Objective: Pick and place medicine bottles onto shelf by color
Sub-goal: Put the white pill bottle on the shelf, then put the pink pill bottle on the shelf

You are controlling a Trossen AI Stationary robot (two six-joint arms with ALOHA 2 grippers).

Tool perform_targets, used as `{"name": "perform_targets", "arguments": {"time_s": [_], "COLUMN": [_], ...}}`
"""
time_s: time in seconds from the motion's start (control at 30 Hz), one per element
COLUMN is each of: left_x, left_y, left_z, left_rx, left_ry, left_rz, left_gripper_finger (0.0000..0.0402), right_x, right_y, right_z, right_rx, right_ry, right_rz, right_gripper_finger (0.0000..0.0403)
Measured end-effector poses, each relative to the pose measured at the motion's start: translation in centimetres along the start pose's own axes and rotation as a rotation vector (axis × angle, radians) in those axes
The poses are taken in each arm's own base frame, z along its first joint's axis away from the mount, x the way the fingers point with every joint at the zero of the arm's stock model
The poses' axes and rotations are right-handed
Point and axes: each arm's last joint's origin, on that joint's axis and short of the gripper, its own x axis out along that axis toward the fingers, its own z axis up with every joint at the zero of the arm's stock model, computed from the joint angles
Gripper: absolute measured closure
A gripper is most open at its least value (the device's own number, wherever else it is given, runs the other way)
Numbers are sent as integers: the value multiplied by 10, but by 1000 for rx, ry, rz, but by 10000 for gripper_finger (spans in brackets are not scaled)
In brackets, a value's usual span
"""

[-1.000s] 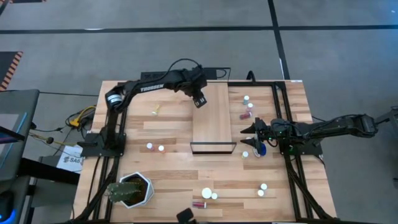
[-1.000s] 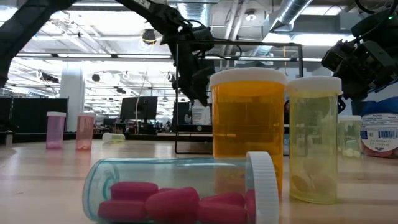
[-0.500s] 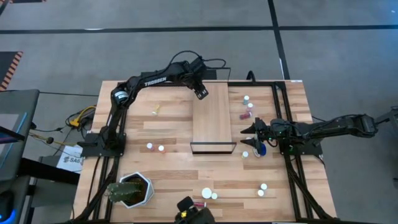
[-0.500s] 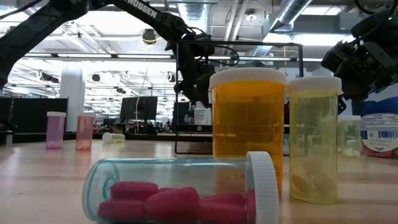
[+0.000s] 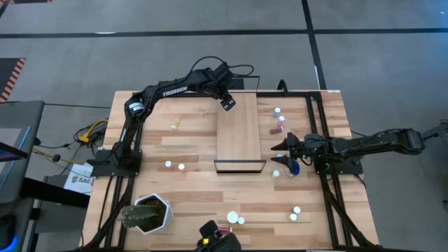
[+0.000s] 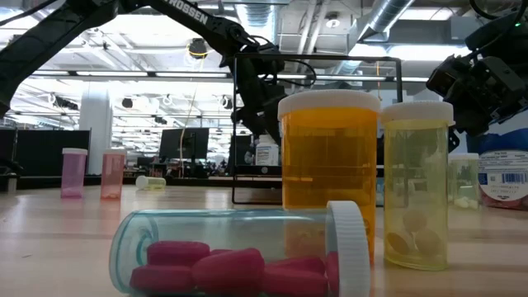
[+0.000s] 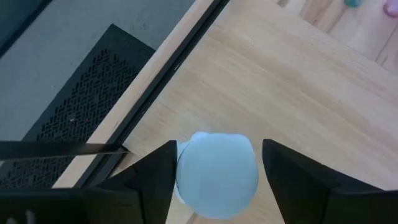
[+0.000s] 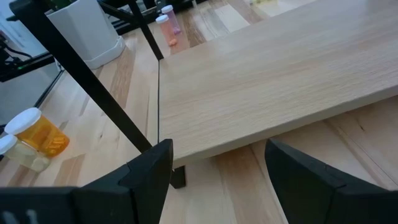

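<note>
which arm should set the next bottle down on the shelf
Either. The left gripper has opened around a white-capped bottle already standing on the far end of the shelf, so it need only back away. The right gripper waits empty and open beside the shelf's near end.

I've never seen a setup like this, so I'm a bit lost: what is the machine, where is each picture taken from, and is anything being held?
Two dark robot arms work at a wooden table. One picture looks straight down, one sits at tabletop height, and one camera rides on each wrist. Small medicine bottles lie scattered, beside a potted plant. In the middle is the shelf, a long light board. The left tool is over the shelf's far end, open around a white-capped bottle standing there. The right tool waits open beside the shelf, empty.
</note>
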Motion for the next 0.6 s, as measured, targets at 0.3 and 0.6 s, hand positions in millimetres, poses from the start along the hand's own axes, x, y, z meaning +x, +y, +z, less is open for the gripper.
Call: {"name": "perform_targets", "arguments": {"time_s": [0.3,0.6], "left_x": [-38,-89], "left_y": [0,0], "left_z": [8,-4], "left_rx": [108,230], "left_ry": [-86,-122], "left_rz": [-75,-151], "left_gripper_finger": [178,177], "right_x": [0,0], "right_y": [0,0], "right_z": [0,0], "right_rx": [0,0], "right_ry": [-1,0], "right_rz": [0,0], "right_gripper_finger": [124,124]}}
